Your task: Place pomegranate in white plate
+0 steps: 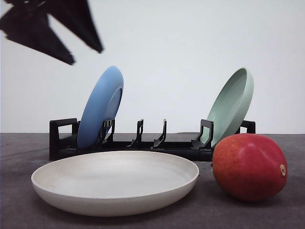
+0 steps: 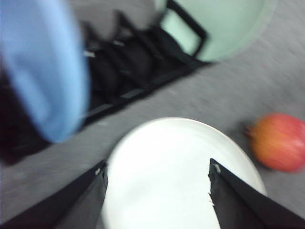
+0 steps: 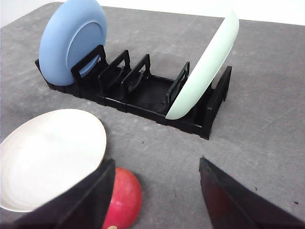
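The pomegranate [image 1: 249, 167] is a smooth red fruit that rests on the dark table to the right of the white plate [image 1: 114, 181], close to its rim but apart from it. My left gripper [image 2: 157, 167] hangs open above the white plate [image 2: 162, 143], with the pomegranate [image 2: 279, 142] off to one side; in the front view it is a dark blurred shape [image 1: 85, 53] high at the left. My right gripper [image 3: 156, 164] is open over bare table, and the pomegranate [image 3: 125, 200] lies just beside one finger, next to the white plate [image 3: 47, 152].
Behind the plate stands a black dish rack [image 1: 143, 143]. A blue plate [image 1: 101, 107] leans in its left end and a pale green plate [image 1: 231, 105] in its right end. Grey table surface stretches right of the rack [image 3: 267, 119].
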Motion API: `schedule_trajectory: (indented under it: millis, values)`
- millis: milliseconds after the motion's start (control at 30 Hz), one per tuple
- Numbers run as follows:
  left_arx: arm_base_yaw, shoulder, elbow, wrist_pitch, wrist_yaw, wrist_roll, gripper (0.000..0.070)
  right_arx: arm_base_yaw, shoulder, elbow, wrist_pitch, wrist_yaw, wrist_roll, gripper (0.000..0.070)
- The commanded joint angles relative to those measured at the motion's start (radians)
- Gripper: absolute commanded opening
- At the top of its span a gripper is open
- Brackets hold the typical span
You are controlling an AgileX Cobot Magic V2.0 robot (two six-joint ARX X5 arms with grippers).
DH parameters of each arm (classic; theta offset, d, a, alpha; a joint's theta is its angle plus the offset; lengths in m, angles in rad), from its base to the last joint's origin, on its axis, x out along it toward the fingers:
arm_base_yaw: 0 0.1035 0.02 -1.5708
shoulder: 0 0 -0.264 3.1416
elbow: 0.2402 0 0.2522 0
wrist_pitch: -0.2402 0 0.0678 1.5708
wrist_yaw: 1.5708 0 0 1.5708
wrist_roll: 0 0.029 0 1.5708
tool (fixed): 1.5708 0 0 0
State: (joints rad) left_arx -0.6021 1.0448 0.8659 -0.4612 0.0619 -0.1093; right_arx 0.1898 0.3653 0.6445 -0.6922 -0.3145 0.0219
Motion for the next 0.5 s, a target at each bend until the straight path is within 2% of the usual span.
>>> schedule_trajectory:
  millis: [0,200,467]
  values:
    - [0.033,-0.010,-0.013,0.008,0.011,-0.007,0.0405,0.004,0.002,0.018,0.010,0.000,-0.003,0.0353]
    - [0.147,-0.110,-0.139,0.047,0.013,-0.018,0.0404,0.004,0.002,0.018,0.010,0.000,-0.003,0.0353]
    - [0.228,-0.291,-0.315,0.119,0.013,-0.054,0.0400,0.004,0.002,0.018,0.010,0.000,-0.003,0.0353]
